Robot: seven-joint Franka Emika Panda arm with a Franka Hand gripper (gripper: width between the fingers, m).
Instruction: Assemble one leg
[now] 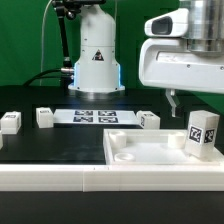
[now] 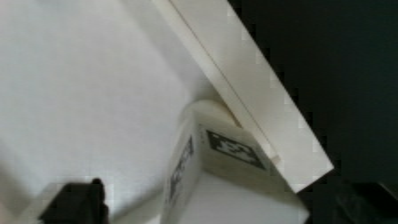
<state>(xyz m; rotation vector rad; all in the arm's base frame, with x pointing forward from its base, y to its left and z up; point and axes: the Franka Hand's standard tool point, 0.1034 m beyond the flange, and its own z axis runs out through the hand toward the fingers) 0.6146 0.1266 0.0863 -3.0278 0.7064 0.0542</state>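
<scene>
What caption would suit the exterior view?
Gripper hovers above the white plate, one leg standing upright at its corner.

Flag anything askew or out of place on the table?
Nothing spilled or broken. The leg stands in a corner of the white plate on the exterior view's right and seems to lean slightly, so it may not be fully seated. The gripper hangs apart from it.

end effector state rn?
End effector: open, holding nothing. The leg stands apart from it on the plate.
</scene>
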